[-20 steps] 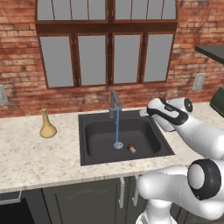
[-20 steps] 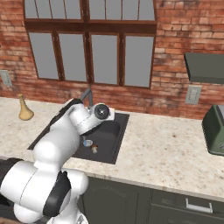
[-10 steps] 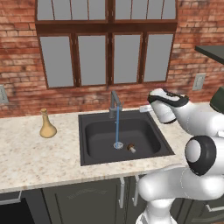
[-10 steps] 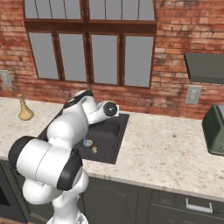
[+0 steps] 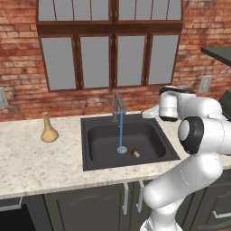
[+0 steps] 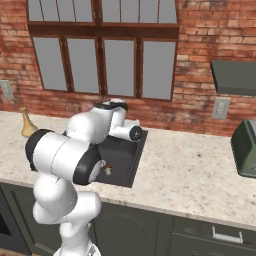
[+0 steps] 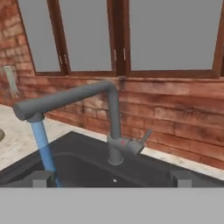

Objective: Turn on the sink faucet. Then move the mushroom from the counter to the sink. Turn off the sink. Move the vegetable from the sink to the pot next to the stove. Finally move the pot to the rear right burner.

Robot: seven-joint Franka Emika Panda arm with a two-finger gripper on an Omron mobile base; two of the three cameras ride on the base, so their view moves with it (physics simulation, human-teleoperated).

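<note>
Water's running and the mushroom [image 5: 135,152] already sits in the sink [image 5: 94,160] basin near the stream [image 5: 120,133], so the job now looks like shutting the faucet [image 7: 111,127] off. Pincer [image 7: 111,178] has its tips wide apart, holding nothing, lined up just short of the faucet base. I'd aim for the little side lever [image 7: 142,139], come in beside it and nudge it gently, no grabbing needed
</note>
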